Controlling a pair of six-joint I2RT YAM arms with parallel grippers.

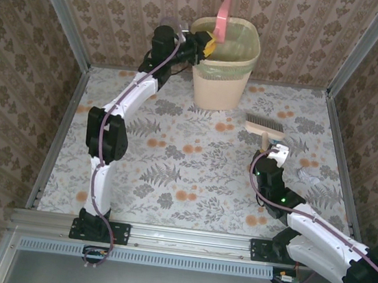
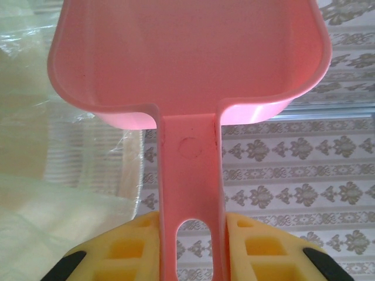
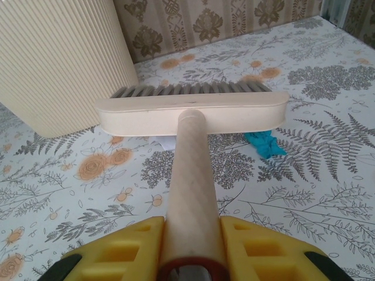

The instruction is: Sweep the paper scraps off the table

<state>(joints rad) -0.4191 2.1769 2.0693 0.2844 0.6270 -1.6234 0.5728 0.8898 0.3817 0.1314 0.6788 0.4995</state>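
My left gripper (image 1: 208,45) (image 2: 190,237) is shut on the handle of the pink dustpan (image 1: 223,18) (image 2: 187,58) and holds it upright over the beige bin (image 1: 223,63). My right gripper (image 1: 271,151) (image 3: 192,240) is shut on the handle of a cream brush (image 1: 264,129) (image 3: 193,111), whose bristles point away over the table (image 1: 192,169). A teal paper scrap (image 3: 265,143) lies on the cloth just on the near side of the brush head's right end. A white scrap (image 3: 167,142) peeks out under the brush. Another whitish crumpled bit (image 1: 307,175) lies right of the right wrist.
The ribbed bin (image 3: 58,58), lined with a clear bag (image 2: 35,117), stands at the back middle of the table, left of the brush. Brown patterned walls (image 1: 20,58) and aluminium rails (image 1: 177,238) enclose the table on all sides.
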